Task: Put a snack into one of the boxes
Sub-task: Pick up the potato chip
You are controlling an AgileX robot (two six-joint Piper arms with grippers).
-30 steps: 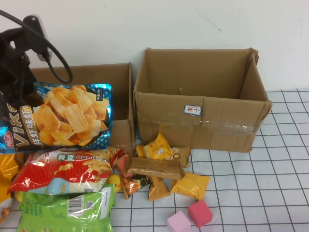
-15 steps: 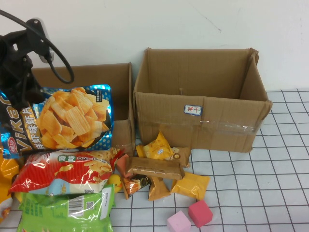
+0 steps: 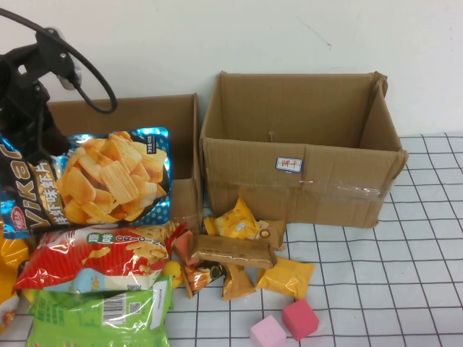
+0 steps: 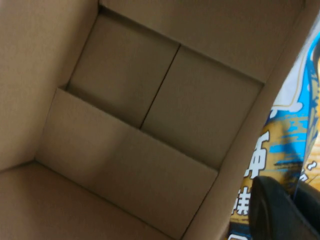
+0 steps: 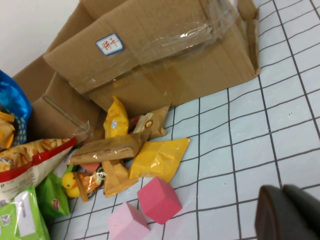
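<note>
The blue chip bag (image 3: 94,181) reads "Vikac".

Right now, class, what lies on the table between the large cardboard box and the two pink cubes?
In the high view, small snack packets lie between the large cardboard box and the pink cubes.

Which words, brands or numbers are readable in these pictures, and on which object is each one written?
"Vikal", the last letter uncertain: large white letters on the blue chip bag, which sits at the left box beside the left gripper.
Chinese characters on the same bag: too blurred to read.
White sticker on the big box: red characters, unreadable.
Red bag: white lettering, unreadable.
Green bag: barcode label, too small.
</note>
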